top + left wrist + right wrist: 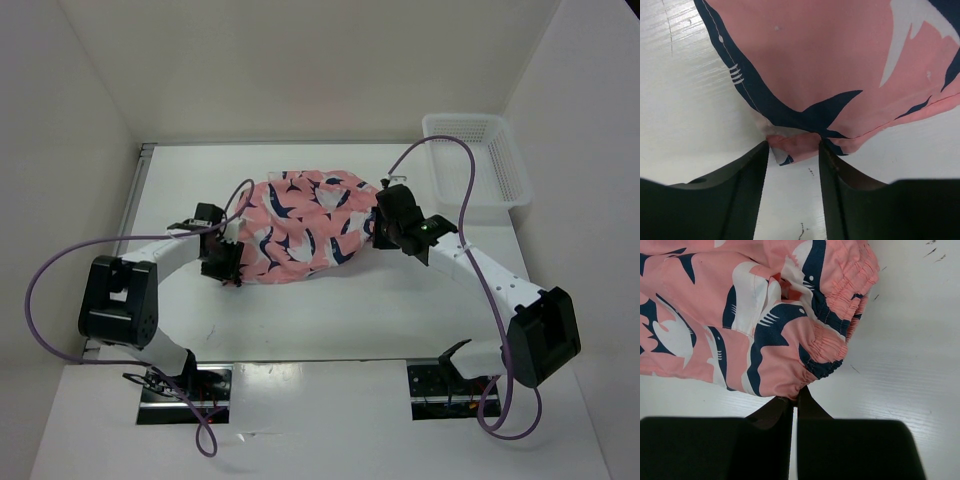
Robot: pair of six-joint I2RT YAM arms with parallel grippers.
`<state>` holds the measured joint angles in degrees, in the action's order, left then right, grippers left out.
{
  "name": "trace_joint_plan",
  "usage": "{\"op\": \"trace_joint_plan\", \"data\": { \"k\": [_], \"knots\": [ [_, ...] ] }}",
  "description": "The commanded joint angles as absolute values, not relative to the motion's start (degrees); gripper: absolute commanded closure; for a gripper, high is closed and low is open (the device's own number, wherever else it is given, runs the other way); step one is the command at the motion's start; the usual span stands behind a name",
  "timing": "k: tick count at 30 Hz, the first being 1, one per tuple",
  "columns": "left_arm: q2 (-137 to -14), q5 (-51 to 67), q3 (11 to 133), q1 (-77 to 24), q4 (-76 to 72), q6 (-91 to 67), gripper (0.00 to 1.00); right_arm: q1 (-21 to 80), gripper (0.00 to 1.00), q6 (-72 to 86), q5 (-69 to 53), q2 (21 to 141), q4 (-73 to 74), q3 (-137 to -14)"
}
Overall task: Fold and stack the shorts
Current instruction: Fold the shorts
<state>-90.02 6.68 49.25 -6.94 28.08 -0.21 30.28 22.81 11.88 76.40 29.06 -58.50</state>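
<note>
Left gripper (794,145) was closing on a hem corner of the shorts (300,225), and right gripper (795,399) was clamped on the gathered waistband edge, apparently to hold opposite ends for a fold. Rumpled salmon cloth with navy-and-white sharks lay on the table (330,320), just beside the white mesh basket (485,212), not inside it.

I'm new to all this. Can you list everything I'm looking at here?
Salmon-pink fabric shorts with navy-and-white shark print: one, crumpled mid-table between the grippers.
White plastic mesh basket: one, far right corner of the table.
White table: one, beneath everything.
Purple cables: two, one looping from each arm.
Left gripper: one, black, closing on a hem corner on the shorts' left side.
Right gripper: one, black, pinching the gathered elastic waistband on the right.
</note>
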Motion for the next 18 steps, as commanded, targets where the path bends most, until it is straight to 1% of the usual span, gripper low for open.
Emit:
{"op": "trace_joint_plan", "data": {
  "k": [1,3,4,5,6,7,9,10,11,15,16,17,18],
  "knots": [
    [-90.4,4.8,47.1,-7.1,29.8,0.0,0.46,30.6,1.00,22.3,13.9,74.1,27.3,-61.0],
    [-89.8,4.0,46.6,-7.1,29.0,0.0,0.46,30.6,1.00,21.8,13.9,74.1,27.3,-61.0],
    [-89.8,4.0,46.1,-7.1,28.3,0.0,0.47,30.6,1.00,21.8,13.9,74.1,27.3,-61.0],
    [-89.8,4.8,46.1,-7.1,27.7,0.0,0.52,30.6,1.00,21.8,13.9,74.1,27.3,-61.0],
    [-89.8,7.3,46.8,-7.1,27.0,0.0,0.59,30.6,1.00,21.8,13.9,74.1,27.3,-61.5],
    [-89.8,8.3,47.4,-7.1,27.0,0.0,0.73,30.6,1.00,21.3,13.9,74.7,27.3,-61.5],
    [-90.4,8.9,48.2,-7.1,25.1,0.0,0.85,30.6,1.00,21.3,14.4,74.7,27.3,-61.5],
    [-90.4,8.9,48.9,-7.1,24.4,0.0,0.97,30.6,1.00,21.3,14.4,74.7,27.3,-61.5],
    [-90.4,7.9,49.5,-7.1,23.6,0.0,1.00,30.6,1.00,21.3,14.4,74.7,27.3,-61.5],
    [-87.9,6.1,55.4,-5.4,25.1,0.0,1.00,29.3,1.00,19.1,15.6,74.7,27.9,-64.9],
    [-85.7,5.3,57.2,-4.8,25.1,0.0,1.00,28.2,1.00,18.5,15.6,75.2,29.3,-67.7],
    [-84.4,5.3,59.3,-3.7,26.0,0.0,1.00,27.7,1.00,17.1,15.6,75.9,30.1,-69.6],
    [-82.8,4.5,64.2,-3.1,26.8,0.0,1.00,27.2,1.00,16.3,15.6,75.9,30.8,-71.5]
  ]
}}
